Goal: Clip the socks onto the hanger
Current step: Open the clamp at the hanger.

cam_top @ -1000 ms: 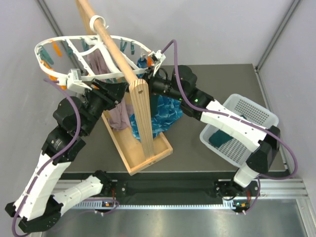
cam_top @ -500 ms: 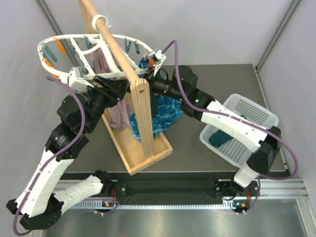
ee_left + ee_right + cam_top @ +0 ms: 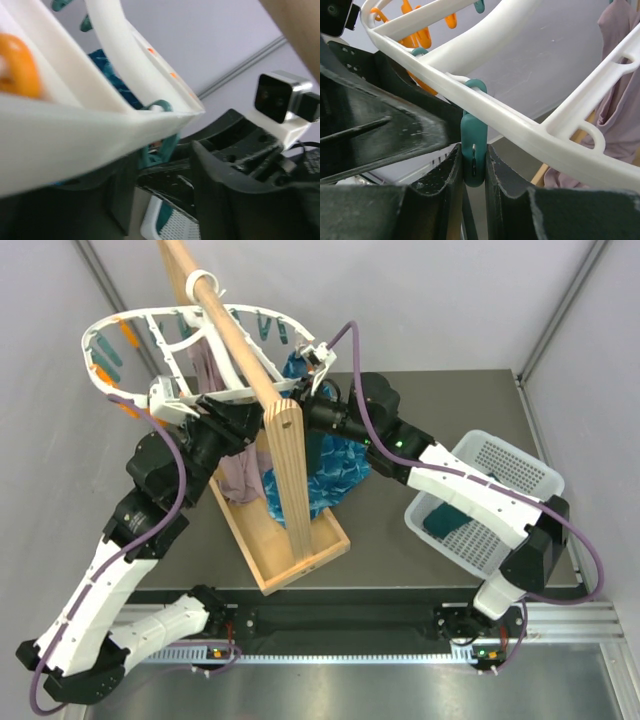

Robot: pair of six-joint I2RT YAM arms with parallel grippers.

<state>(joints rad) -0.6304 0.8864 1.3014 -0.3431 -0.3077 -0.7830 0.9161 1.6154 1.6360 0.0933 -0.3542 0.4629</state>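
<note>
Clipping under way: a dark green sock hangs at the hanger's rim.
Hanger [image 3: 520, 127] hangs tilted from the pole [image 3: 235, 340], above the table's [image 3: 440, 410] left half. The other sock [image 3: 447, 522] in view lies in the basket [image 3: 505, 462], well apart. Right gripper [image 3: 474, 160] is closed on a teal peg [image 3: 473, 137] at the rim. Left gripper [image 3: 170, 400] sits at the rim; grip cannot be told. Left to do: fetch the other sock and peg it. In the way: post [image 3: 287, 470], mauve cloth [image 3: 238, 475], blue cloth [image 3: 335, 475].

You have nothing to read here: no lettering, label, brand or number shows legibly on the hanger [image 3: 520, 127], its peg [image 3: 473, 145] or the basket [image 3: 505, 455].
</note>
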